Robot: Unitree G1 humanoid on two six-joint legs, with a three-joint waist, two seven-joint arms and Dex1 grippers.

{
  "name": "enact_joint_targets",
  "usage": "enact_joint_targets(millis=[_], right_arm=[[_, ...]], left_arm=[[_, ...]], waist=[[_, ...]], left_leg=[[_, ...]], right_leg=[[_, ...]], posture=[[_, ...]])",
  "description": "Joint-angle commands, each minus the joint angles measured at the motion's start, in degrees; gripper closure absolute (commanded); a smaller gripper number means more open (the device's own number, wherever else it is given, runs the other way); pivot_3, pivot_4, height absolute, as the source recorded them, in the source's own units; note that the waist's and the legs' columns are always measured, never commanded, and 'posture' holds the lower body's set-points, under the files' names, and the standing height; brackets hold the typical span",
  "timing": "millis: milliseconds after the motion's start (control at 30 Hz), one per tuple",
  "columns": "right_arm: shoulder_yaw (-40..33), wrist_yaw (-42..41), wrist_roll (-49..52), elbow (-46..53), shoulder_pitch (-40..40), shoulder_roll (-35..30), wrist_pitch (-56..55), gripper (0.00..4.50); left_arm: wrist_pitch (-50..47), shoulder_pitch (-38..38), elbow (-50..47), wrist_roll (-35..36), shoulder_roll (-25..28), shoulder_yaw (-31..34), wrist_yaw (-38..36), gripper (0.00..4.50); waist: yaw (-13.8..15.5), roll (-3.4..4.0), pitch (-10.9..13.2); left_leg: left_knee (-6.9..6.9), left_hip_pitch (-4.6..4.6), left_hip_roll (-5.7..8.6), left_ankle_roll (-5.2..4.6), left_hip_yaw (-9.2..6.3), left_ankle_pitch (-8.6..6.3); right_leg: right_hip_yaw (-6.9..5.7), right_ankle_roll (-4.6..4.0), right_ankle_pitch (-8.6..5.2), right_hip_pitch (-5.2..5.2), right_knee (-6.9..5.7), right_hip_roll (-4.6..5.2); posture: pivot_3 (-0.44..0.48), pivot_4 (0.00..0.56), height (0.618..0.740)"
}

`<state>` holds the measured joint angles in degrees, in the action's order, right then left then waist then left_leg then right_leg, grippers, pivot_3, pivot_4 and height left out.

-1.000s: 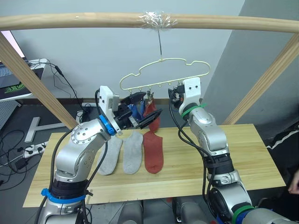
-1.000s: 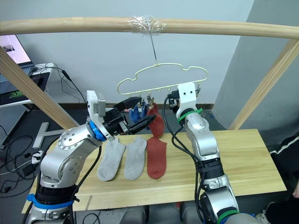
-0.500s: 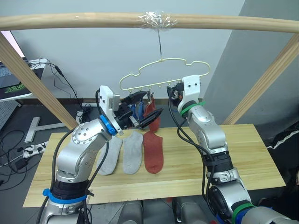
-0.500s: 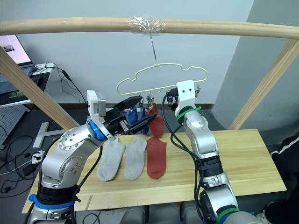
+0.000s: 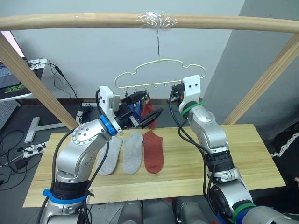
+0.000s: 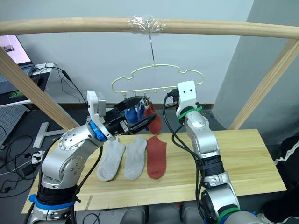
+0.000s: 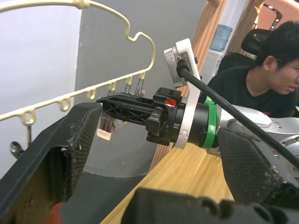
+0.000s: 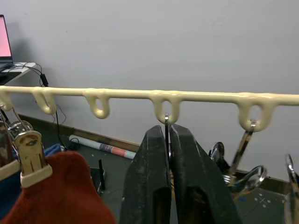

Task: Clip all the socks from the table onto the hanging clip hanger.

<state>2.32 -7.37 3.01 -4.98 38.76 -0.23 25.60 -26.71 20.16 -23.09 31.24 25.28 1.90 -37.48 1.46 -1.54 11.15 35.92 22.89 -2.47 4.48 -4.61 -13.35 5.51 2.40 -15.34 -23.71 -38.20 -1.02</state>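
Observation:
The pale yellow-green clip hanger [image 5: 159, 73] hangs by its hook from the taped rail. Two blue socks [image 5: 135, 108] and a rust red sock [image 5: 149, 108] hang clipped under its bar. On the table [image 5: 243, 154] lie two light grey socks [image 5: 110, 154] [image 5: 132, 150] and a rust red sock [image 5: 153, 152], side by side. My left gripper [image 5: 147, 107] is open, its fingers [image 7: 46, 154] spread wide with nothing between them. My right gripper [image 8: 167, 133] is shut on a metal clip [image 8: 166, 119] under the bar, right of the hung socks.
The round wooden rail [image 5: 70, 21] crosses overhead, with slanted posts [image 5: 32, 79] [image 5: 266, 79] on both sides. A person [image 7: 266, 70] sits beyond the table's right end. A laptop [image 5: 9, 84] and cables are on the left behind the table.
The hanger has swung left and levelled out, and the hung socks rose slightly with it. My right gripper closed on the clip. My left arm barely moved.

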Motion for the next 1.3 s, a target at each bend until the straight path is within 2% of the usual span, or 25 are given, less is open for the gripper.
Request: enact_joint_targets(millis=[33,167,333,500,667,867,967,1300], right_arm=[[-0.8,-0.5,0.6,3.0,0.0,-1.1,-0.1,4.49],[-1.0,-3.1,2.3,5.2,-0.6,-3.3,2.9,4.49],[-0.8,-4.7,3.3,7.3,-1.2,-5.0,5.9,4.49],[-0.7,-4.1,3.3,9.3,-2.3,-5.1,7.9,4.49],[-0.6,-2.0,2.9,12.0,-3.9,-3.7,10.0,4.49],[0.2,-1.3,2.5,15.4,-6.0,-3.7,12.2,4.49],[0.1,-1.2,2.4,16.4,-6.4,-3.9,13.0,4.50],[0.3,-2.0,2.5,17.5,-7.6,-5.7,13.9,4.50]], left_arm=[[0.1,-1.0,-3.0,0.3,0.0,-0.7,0.1,0.00],[-2.0,-5.0,-0.2,-5.8,2.8,-6.7,0.2,0.00],[-1.5,-7.3,10.2,-14.7,1.9,-14.9,2.4,0.00],[7.1,-5.4,26.9,-23.4,-4.5,-19.8,5.9,0.00],[15.3,-2.4,43.7,-29.3,-12.4,-20.8,11.3,0.00],[21.8,-0.3,55.6,-34.8,-15.1,-20.2,16.2,0.00],[22.5,-0.3,58.6,-35.0,-15.4,-19.8,15.1,0.57],[22.1,-4.5,53.4,-34.4,-14.6,-19.8,7.0,3.38]], waist=[[0.0,0.00,0.0],[0.0,0.01,0.0],[-0.1,0.05,0.0],[0.0,0.06,0.0],[-0.2,0.06,0.0],[-0.3,0.06,0.0],[-0.6,0.07,0.0],[-0.8,0.19,0.0]], left_leg=[[0.00,0.00,0.00,0.00,0.00,0.00],[0.00,0.00,0.00,0.00,0.00,0.00],[0.00,-0.03,0.00,-0.01,0.00,0.00],[0.06,0.00,0.02,-0.02,0.01,0.01],[0.04,0.00,0.02,-0.02,0.01,0.00],[0.06,-0.02,0.03,-0.02,0.00,0.00],[0.08,-0.12,0.03,-0.02,0.00,0.01],[0.07,-0.20,0.04,-0.02,-0.01,0.00]], right_leg=[[0.00,0.00,0.00,0.00,0.00,0.00],[0.01,0.00,0.00,0.00,0.01,0.00],[0.01,0.01,-0.01,0.00,0.00,-0.01],[0.02,0.01,0.00,0.01,0.02,-0.01],[0.00,0.01,0.00,0.00,0.01,-0.01],[0.01,0.02,0.00,0.04,0.00,0.00],[0.01,0.06,0.00,0.16,0.01,-0.01],[0.01,0.29,-0.14,0.27,0.04,0.00]], posture=[[0.214,0.168,0.740],[0.199,0.175,0.740],[0.162,0.179,0.740],[0.139,0.181,0.740],[0.109,0.189,0.740],[0.076,0.193,0.740],[0.072,0.196,0.740],[0.081,0.188,0.740]])
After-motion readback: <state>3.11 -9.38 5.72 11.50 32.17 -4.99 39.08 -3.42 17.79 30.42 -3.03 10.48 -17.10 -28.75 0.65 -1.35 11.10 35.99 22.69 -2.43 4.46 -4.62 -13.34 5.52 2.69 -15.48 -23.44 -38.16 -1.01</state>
